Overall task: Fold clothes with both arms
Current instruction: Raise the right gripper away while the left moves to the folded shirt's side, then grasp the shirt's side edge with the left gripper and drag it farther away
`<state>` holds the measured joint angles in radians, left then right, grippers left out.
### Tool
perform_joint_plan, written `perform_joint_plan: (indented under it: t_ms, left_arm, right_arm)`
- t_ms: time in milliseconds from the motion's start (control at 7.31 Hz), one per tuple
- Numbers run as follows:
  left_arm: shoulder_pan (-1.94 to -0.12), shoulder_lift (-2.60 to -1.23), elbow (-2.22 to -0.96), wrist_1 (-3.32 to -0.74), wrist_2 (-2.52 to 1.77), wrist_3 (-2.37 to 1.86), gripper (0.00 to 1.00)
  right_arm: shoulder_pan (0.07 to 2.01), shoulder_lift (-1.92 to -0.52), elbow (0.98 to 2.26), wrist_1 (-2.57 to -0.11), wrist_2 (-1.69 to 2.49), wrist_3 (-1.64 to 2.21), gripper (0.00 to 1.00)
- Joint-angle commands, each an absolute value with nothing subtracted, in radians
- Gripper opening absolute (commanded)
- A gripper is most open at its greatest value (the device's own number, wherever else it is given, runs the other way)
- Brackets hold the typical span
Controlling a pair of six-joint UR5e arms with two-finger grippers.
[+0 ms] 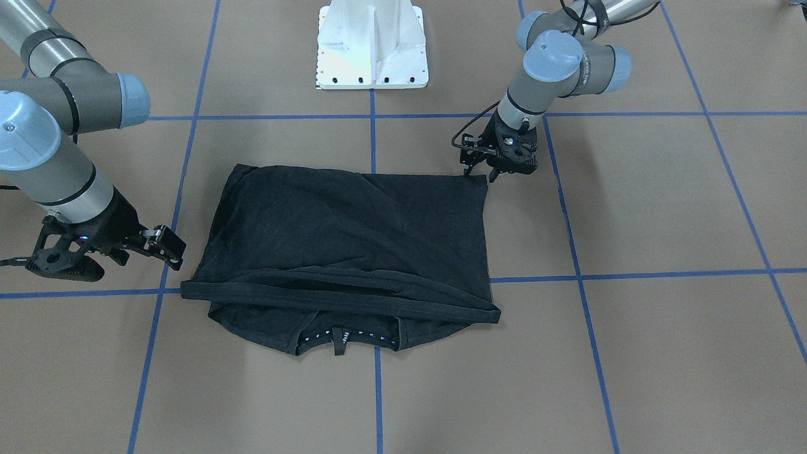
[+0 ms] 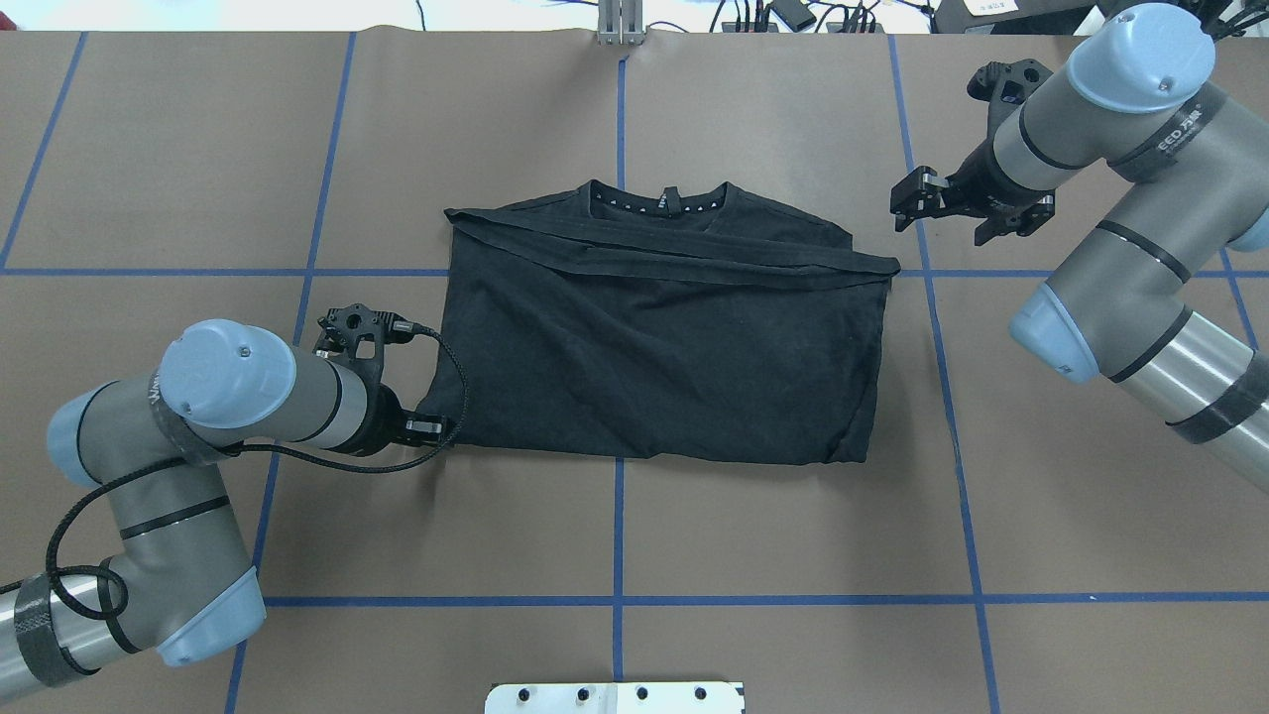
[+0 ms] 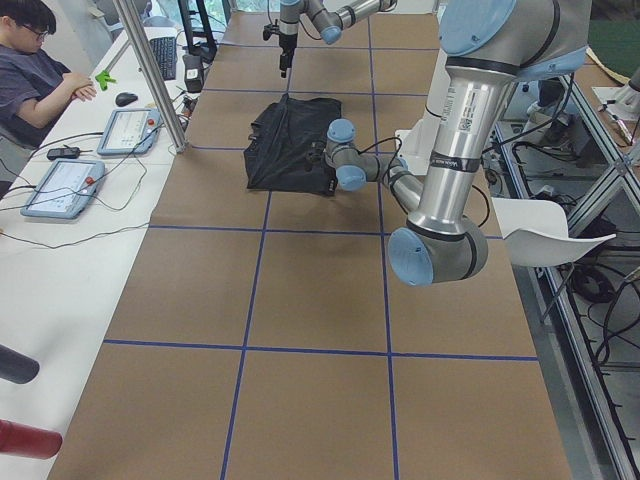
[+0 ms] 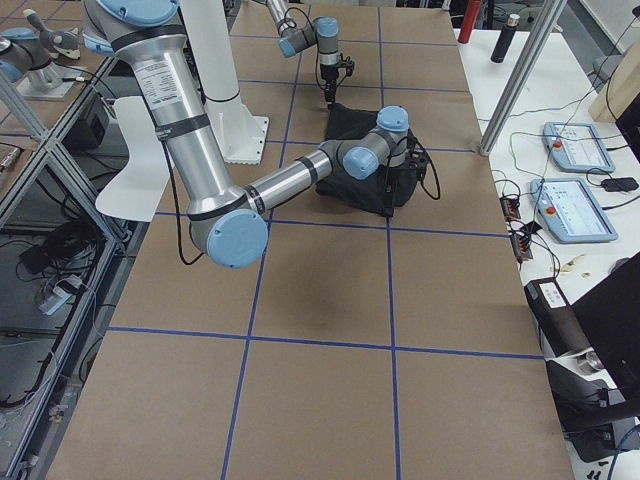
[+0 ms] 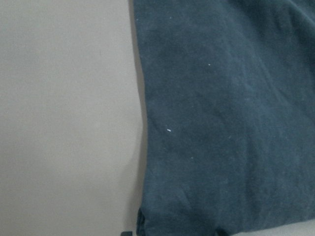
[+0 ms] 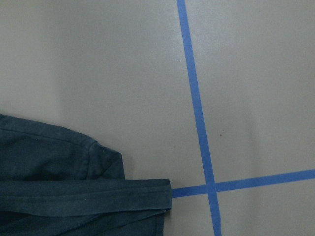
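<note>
- The left hand (image 2: 428, 428) sits low at the near-left corner of the T-shirt (image 2: 654, 357). Its fingers are apart and hold nothing, and the tips are just beside the cloth edge.
- The left wrist view shows that straight left edge running up the frame, with bare tabletop (image 2: 793, 516) alongside it.
- The right hand (image 2: 910, 196) hovers off the shirt's far-right corner, clear of the cloth, fingers spread and empty. It points toward the end of the folded hem band (image 2: 694, 260).
- In the right wrist view the band's end stops just short of a crossing of blue tape lines (image 2: 617, 555).
- The left arm (image 2: 248, 392) reaches in from the near left, its black cable looping beside the wrist. The right arm (image 2: 1110, 228) comes in from the right, well apart from the shirt.
- The black shirt lies flat in the middle of the tabletop, folded across. The hem band runs left to right, and the collar (image 2: 666, 203) peeks out beyond it on the far side.
- The near edge is fairly straight and the near-right corner is rounded and bunched.
- Brown tabletop lies open on the near side, to the right and to the far left.
- The white pedestal (image 1: 372, 44) stands on the near side, apart from the cloth.
</note>
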<state>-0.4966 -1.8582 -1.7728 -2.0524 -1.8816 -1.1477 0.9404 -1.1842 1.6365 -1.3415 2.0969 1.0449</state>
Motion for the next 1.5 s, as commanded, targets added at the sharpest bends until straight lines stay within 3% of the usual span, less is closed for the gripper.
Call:
perform_joint_plan:
  t_ms: [0, 273, 957, 1094, 1367]
  left_arm:
    - [-0.495, -1.859, -1.772, -2.052, -1.882, -1.150, 0.38]
    - [-0.497, -1.861, -1.776, -2.052, -1.884, -1.150, 0.00]
    - [-0.660, -1.867, -1.735, -2.042, -1.876, -1.001, 0.00]
    - [-0.725, -1.905, -1.659, -2.043, -1.875, -0.918, 0.00]
    - [-0.819, -2.149, -1.352, -2.054, -1.804, -0.862, 0.00]
  right_arm:
    - [0.940, -1.184, 1.637, -1.341, 2.095, 1.046, 1.00]
    - [0.939, -1.184, 1.637, -1.341, 2.095, 1.046, 1.00]
    - [0.940, -1.184, 1.635, -1.342, 2.097, 1.046, 1.00]
    - [0.939, -1.184, 1.635, -1.344, 2.097, 1.046, 1.00]
    - [0.940, -1.184, 1.635, -1.344, 2.098, 1.046, 1.00]
